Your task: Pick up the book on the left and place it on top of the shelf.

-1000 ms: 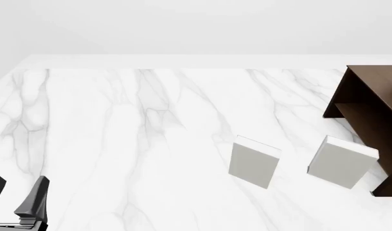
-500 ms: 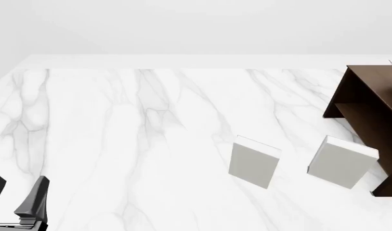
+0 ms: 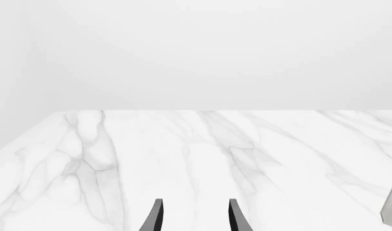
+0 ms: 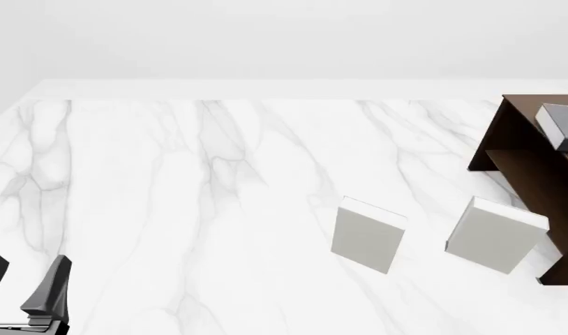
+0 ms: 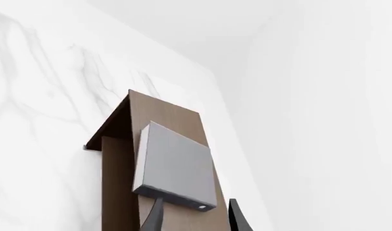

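- Front view: the book [image 4: 562, 125] is now appearing over the shelf [image 4: 531, 164] at the bench's far right edge, absent a second ago; placement is nearing.
- Right gripper [image 5: 194, 215] is pinching the book.
- Left gripper [image 4: 25, 286] is idling, spread, near-left corner.

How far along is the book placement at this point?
Done: the book is off the table and over the shelf, above its flat top. In hand: the right pincer sits right behind it; whether it grips cannot be told. Left: confirm the book rests flat, then release and withdraw. The left pincer is open, idle.
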Available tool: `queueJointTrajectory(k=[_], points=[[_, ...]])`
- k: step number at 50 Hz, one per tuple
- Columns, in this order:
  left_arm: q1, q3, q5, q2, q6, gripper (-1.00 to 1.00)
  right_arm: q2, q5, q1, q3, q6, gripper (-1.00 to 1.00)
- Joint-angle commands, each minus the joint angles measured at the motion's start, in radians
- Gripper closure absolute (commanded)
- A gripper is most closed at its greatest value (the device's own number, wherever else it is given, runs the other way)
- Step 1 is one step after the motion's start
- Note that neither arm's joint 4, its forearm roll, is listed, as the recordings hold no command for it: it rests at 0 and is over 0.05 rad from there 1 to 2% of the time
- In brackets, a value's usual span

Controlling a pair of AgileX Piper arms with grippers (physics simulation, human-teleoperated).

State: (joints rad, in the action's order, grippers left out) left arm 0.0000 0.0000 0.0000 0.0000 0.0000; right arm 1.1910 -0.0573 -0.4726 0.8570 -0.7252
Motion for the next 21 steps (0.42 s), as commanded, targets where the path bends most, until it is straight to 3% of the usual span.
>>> queueJointTrajectory(k=[1, 21], points=[[0.000, 0.000, 0.000, 0.000, 0.000, -1.00, -0.088, 0.015, 0.010, -0.045, 0.037, -1.00], [0.000, 0.000, 0.000, 0.000, 0.000, -1.00, -0.247, 0.036, 0.038, -0.058, 0.125, -1.00]])
